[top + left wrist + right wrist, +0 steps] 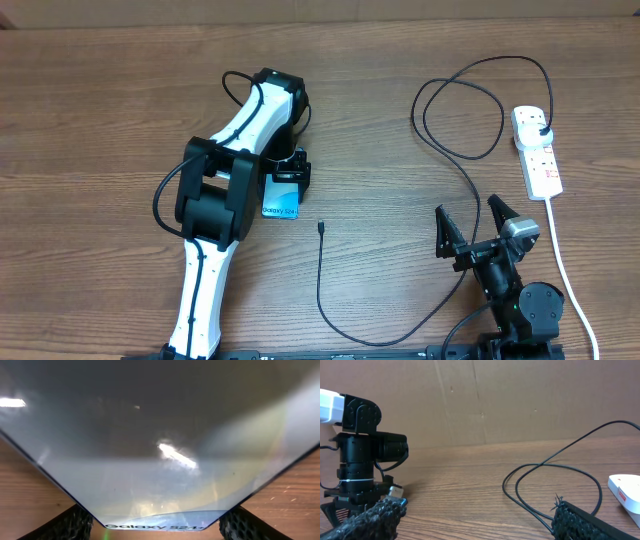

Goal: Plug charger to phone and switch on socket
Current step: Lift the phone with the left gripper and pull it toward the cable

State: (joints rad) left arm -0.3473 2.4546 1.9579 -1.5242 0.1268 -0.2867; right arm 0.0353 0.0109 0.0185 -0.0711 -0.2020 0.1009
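The phone (282, 200), blue screen reading "Galaxy S24", lies left of centre with its far end under my left gripper (291, 170). In the left wrist view the phone (160, 435) fills the frame, and the left gripper (156, 531) has a finger touching each side edge. The charger cable has its connector tip (321, 228) free on the table, right of the phone. The cable (470, 185) loops round to a white plug (541, 128) seated in the socket (537, 152). My right gripper (474, 228) is open and empty, below the socket.
The socket's white cord (565, 270) runs down past the right arm. In the right wrist view, cable loops (545, 475) lie ahead of the right gripper (475, 512), the socket's end (626, 491) is at the right, and the left arm (362, 455) stands at the left.
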